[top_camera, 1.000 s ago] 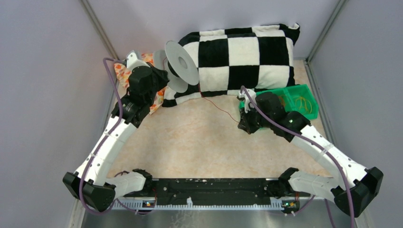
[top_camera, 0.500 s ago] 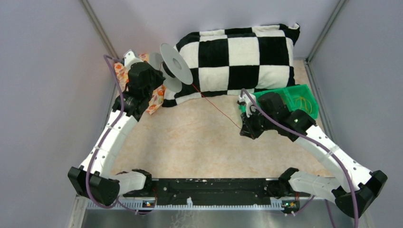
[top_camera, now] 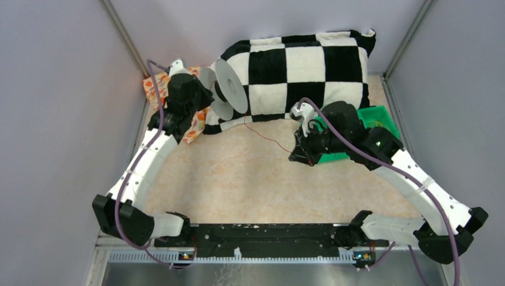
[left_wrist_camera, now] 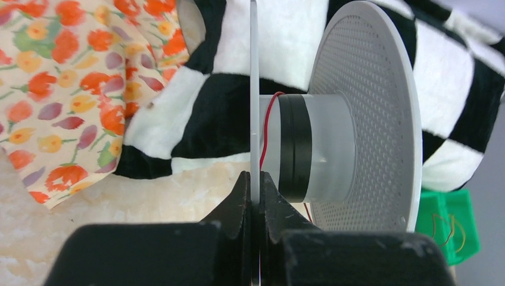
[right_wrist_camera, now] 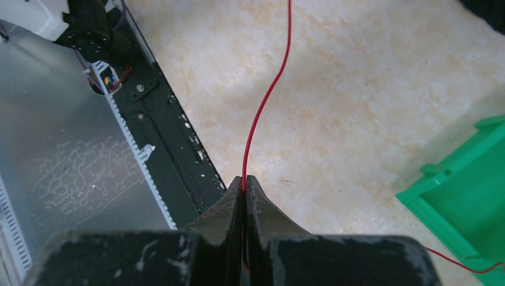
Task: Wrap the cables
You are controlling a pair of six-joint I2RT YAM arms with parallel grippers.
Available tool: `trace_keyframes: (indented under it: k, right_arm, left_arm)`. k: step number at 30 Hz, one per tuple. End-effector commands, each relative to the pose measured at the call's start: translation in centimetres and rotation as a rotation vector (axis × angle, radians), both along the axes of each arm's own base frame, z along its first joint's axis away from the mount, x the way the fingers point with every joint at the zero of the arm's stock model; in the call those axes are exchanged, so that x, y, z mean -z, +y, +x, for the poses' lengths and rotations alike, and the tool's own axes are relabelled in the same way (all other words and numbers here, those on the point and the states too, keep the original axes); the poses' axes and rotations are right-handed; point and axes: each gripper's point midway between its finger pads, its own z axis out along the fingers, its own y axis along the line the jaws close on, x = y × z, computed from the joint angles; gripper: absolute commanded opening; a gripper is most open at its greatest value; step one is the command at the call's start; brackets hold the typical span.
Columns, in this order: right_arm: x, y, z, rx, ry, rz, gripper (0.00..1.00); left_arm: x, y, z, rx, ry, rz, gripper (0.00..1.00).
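A grey spool (top_camera: 231,88) hangs in front of the checkered pillow. My left gripper (top_camera: 206,97) is shut on its near flange (left_wrist_camera: 254,107), which shows edge-on between the fingertips in the left wrist view. A thin red cable (top_camera: 268,138) runs from the spool's hub (left_wrist_camera: 309,149), sagging over the table, to my right gripper (top_camera: 296,156). In the right wrist view that gripper (right_wrist_camera: 244,179) is shut on the red cable (right_wrist_camera: 268,95), which leads up and away from the fingertips. A loose tail of red cable (right_wrist_camera: 452,259) lies by the green bin.
The black-and-white checkered pillow (top_camera: 309,65) lies across the back. A floral cloth (top_camera: 193,128) sits at the back left, under the left arm. A green bin (top_camera: 381,118) with thin cables (left_wrist_camera: 446,223) inside stands at the right, partly hidden by the right arm.
The left gripper has shifted the spool right and turned it. The right gripper has moved up and to the left toward the pillow. The cable, taut half a second ago, now sags.
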Motion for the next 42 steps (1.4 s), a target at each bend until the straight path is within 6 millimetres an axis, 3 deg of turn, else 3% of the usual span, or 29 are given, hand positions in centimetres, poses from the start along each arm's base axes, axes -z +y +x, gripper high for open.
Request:
trace_keyframes:
  k: [1, 4, 8, 13, 18, 26, 34, 42]
  right_arm:
    - [-5.8, 2.3, 0.1, -0.052, -0.106, 0.138, 0.00]
    - [-7.9, 3.4, 0.7, -0.070, -0.151, 0.190, 0.00]
    - [-9.1, 5.2, 1.7, -0.095, -0.171, 0.233, 0.00]
    - [-9.5, 7.6, 2.3, -0.139, -0.175, 0.241, 0.00]
    - [-9.8, 8.7, 3.4, -0.139, -0.203, 0.241, 0.00]
    - [-10.7, 8.4, 7.4, 0.006, -0.295, 0.209, 0.00]
    - [-11.0, 6.5, 12.2, 0.150, -0.272, 0.248, 0.00]
    - [-8.3, 6.0, 15.1, 0.246, -0.222, 0.185, 0.00]
  left_arm:
    - [-1.1, -3.0, 0.7, 0.151, -0.031, 0.019, 0.00]
    - [-0.2, -4.2, 0.4, 0.180, -0.011, 0.048, 0.00]
    - [0.3, -5.5, -0.3, 0.189, -0.006, 0.067, 0.00]
    - [1.2, -7.1, -0.9, 0.225, 0.008, 0.089, 0.00]
    - [1.8, -9.3, -1.8, 0.286, 0.013, 0.115, 0.00]
    - [2.1, -11.8, -3.3, 0.433, 0.002, 0.127, 0.00]
    - [2.2, -13.3, -5.6, 0.607, -0.016, 0.146, 0.00]
    - [2.4, -14.7, -8.3, 0.764, -0.017, 0.111, 0.00]
